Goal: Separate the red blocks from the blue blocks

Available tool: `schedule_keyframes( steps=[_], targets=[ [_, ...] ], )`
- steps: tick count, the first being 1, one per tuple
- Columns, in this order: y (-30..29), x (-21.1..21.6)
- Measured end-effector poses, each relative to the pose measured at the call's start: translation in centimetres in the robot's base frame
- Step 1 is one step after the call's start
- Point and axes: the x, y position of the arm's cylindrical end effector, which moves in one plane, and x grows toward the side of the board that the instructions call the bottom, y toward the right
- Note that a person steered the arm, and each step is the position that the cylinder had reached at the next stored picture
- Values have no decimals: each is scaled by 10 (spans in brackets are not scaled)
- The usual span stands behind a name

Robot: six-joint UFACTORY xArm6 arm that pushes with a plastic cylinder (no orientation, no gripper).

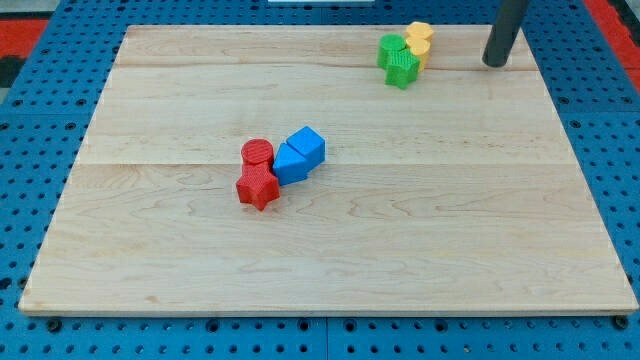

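Red and blue blocks form 1 tight cluster left of the board's (pixel 480 250) centre. The red cylinder (pixel 257 153) and red star (pixel 257 187) sit at the cluster's left; the blue block (pixel 291 163) touches both, and the blue cube (pixel 308 146) adjoins it toward the view's upper right. Separation appears not yet begun: all 4 pieces remain in contact or nearly so. The likely remaining work is to drive the 2 colours apart. Near the view's top right, 2 green blocks (pixel 398 58) and 2 yellow blocks (pixel 419 39) bunch together, well apart from the cluster. My tip (pixel 493 63), a bare rod with nothing to open or close, rests just right of them, touching no block.
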Motion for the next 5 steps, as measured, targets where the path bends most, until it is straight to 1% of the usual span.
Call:
schedule_keyframes(
  steps=[1, 2, 4, 5],
  targets=[
    [0, -23],
    [-1, -23],
    [-9, -43],
    [-5, 0]
  ],
)
